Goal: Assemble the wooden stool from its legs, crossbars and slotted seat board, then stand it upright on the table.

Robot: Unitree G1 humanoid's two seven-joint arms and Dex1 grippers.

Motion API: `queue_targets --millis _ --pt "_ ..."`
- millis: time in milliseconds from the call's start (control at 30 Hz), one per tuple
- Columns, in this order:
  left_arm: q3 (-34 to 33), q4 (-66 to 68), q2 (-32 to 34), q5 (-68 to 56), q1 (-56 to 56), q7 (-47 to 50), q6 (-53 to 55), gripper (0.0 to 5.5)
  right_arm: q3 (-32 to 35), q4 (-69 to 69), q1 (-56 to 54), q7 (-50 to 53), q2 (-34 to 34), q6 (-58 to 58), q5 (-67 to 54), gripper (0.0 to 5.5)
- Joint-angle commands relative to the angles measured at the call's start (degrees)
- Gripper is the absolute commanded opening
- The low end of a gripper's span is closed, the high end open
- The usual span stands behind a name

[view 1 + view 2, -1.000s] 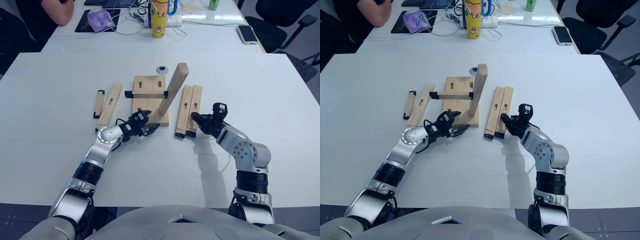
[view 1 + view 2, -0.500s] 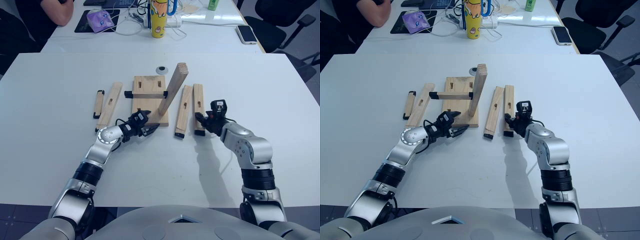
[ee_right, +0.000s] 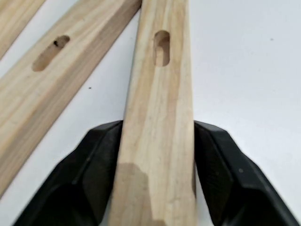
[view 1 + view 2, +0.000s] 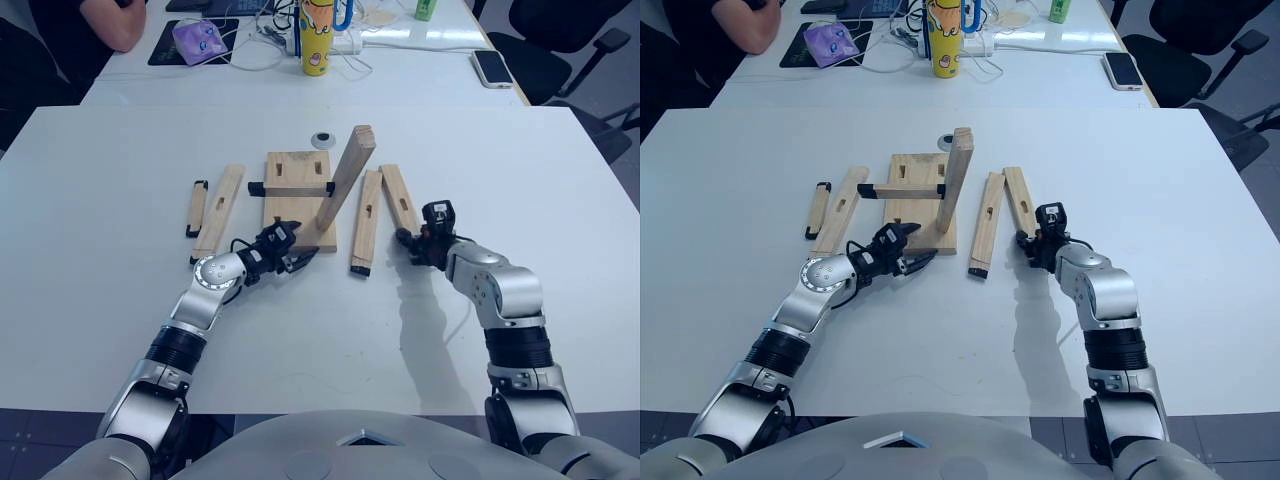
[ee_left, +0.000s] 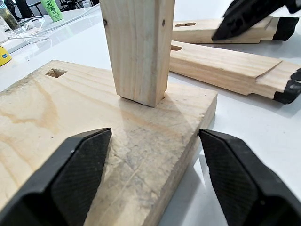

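White table point(image 4: 520, 170), stool in pieces: my right gripper point(image 4: 406, 239) clamps the near end of a slotted leg point(image 3: 160, 108), which angles away beside a second loose leg point(image 4: 366, 220). My left gripper point(image 4: 300, 258) gapes wide at the near edge of the seat board point(image 4: 290, 215), close to a standing leg point(image 5: 138, 47) set in it. The right wrist view shows pads point(image 3: 94, 174) touching both sides of the held leg, its near end cut off. The left wrist view crops the standing leg's top.
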State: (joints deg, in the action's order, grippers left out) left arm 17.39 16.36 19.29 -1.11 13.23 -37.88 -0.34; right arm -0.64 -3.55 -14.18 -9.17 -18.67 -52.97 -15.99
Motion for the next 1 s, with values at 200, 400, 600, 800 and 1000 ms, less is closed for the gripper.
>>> queue_targets --millis 200,400,600,800,1000 --pt "1.4 4.8 1.3 2.0 -5.6 -0.6 6.7 3.44 3.7 -2.0 -1.6 0.8 1.5 12.6 3.1 2.54" --pt "1.5 5.1 1.2 2.0 -5.1 -0.9 6.8 3.44 2.7 -8.5 -0.5 -0.6 5.6 14.9 1.0 2.54" --pt "1.9 5.2 1.5 2.2 -4.7 -1.6 6.7 3.44 2.2 -13.7 5.9 2.3 11.5 -2.9 -4.5 2.93" --pt "1.8 4.8 1.7 2.1 -4.6 -2.0 7.1 3.44 4.8 -16.0 6.8 4.5 16.4 -9.2 -7.3 3.91" --pt "1.7 5.4 1.6 1.9 -4.7 -2.0 7.0 3.44 0.8 -14.0 3.7 5.7 15.0 -11.7 -4.1 4.82"
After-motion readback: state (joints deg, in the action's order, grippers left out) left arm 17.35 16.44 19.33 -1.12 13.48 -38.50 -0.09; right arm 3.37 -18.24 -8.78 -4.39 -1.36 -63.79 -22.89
